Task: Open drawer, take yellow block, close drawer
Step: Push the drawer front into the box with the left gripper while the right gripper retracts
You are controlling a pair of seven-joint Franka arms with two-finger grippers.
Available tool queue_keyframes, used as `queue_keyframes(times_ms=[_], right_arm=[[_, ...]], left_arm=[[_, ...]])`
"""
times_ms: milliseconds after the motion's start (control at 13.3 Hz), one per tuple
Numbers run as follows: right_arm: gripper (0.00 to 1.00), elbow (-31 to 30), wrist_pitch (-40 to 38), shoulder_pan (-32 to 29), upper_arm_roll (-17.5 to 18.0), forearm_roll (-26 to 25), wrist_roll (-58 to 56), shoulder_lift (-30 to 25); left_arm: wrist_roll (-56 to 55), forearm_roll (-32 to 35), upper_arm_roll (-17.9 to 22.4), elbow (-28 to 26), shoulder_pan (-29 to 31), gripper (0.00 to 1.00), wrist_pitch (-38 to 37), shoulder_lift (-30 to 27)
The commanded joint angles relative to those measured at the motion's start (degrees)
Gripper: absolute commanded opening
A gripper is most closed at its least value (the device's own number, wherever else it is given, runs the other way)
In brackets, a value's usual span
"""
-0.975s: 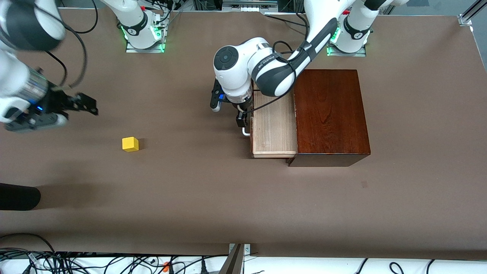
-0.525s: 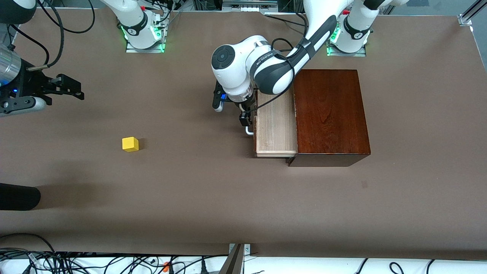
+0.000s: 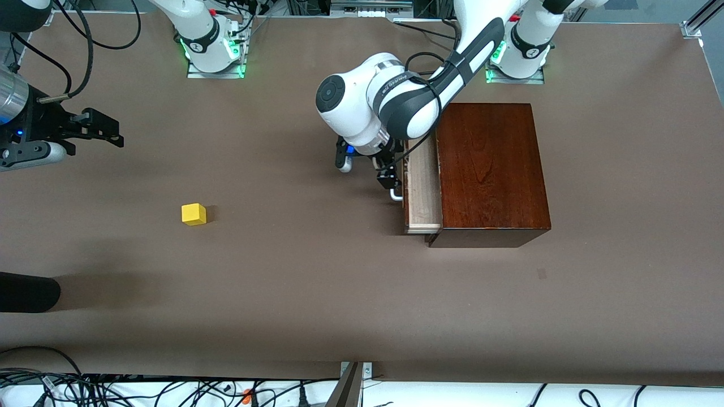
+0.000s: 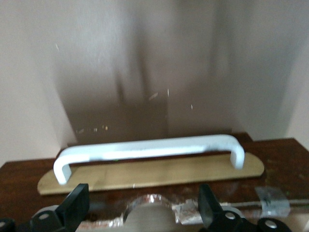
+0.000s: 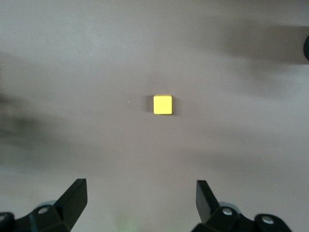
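Drawer nearly shut, block out on the desk

We judge the drawer (image 3: 423, 192), a short way out of its glossy box (image 3: 489, 169), stiff and sliding; its white handle (image 4: 149, 151) is the hold, where our left gripper (image 3: 389, 176) stands open. The yellow block (image 3: 193, 214) looks light and rigid, toward the right arm's end, under our spread right gripper (image 3: 93, 129).

Bright, even light from above. The table (image 3: 294, 294) has soft dark shadows. The left wrist view is fairly sharp, and the handle (image 4: 149, 150) looks clear.
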Motion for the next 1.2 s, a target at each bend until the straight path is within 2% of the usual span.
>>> queue_keyframes(times_ms=[0, 225, 525, 900, 1125], right_arm=[[1.0, 3.0, -1.1, -0.7, -0.6, 0.0, -0.1, 0.9], [1.0, 3.1, -1.4, -0.2, -0.3, -3.4, 0.0, 0.7], [1.0, 3.1, -1.4, -0.2, -0.3, -3.6, 0.3, 0.8], [1.0, 3.1, -1.4, -0.1, -0.1, -3.6, 0.4, 0.7], [1.0, 3.1, -1.4, -0.1, -0.2, -3.6, 0.4, 0.8]], left_arm=[[-0.3, 1.9, 0.8, -1.1, 0.3, 1.0, -3.2, -1.7], [-3.1, 1.9, 2.1, -3.2, 0.3, 1.0, -4.3, -1.7], [-5.1, 2.0, 3.7, -4.2, 0.5, 1.0, -6.7, -1.7], [-5.2, 2.3, 3.8, -4.2, 1.3, 1.0, -8.5, -1.8], [-9.6, 2.3, 3.8, -3.5, -0.3, 1.0, -8.0, -1.6]])
